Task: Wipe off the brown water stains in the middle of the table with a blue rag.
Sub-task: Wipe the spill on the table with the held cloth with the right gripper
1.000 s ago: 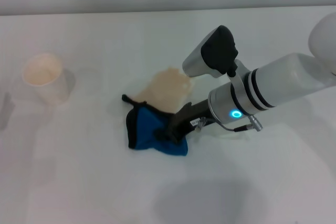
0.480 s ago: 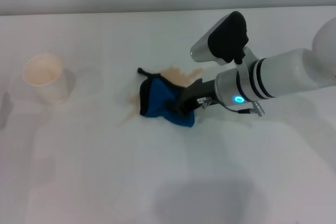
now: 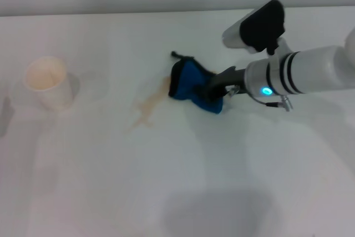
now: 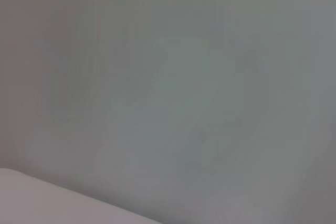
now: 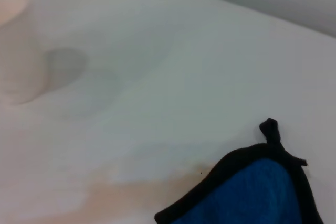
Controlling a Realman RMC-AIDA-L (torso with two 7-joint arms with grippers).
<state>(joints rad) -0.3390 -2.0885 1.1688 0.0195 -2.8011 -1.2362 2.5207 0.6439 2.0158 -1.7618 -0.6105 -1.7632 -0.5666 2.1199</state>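
Observation:
My right gripper (image 3: 217, 90) is shut on the blue rag (image 3: 191, 85) and presses it on the white table (image 3: 177, 181) right of the middle. The rag's black loop (image 3: 176, 55) points away from me. Thin pale tan streaks of the brown water stains (image 3: 148, 104) lie just left of the rag. The right wrist view shows the rag's black-edged corner (image 5: 262, 187) and a faint tan smear (image 5: 131, 195) beside it. The left gripper is out of view; its wrist view shows only a grey surface.
A white paper cup (image 3: 47, 81) stands at the left of the table and also shows in the right wrist view (image 5: 16, 45). The table's far edge (image 3: 111, 14) meets a grey wall.
My right gripper has dragged the rag to the right and away from me, across the puddle. The wide tan puddle has shrunk to thin streaks left of the rag.

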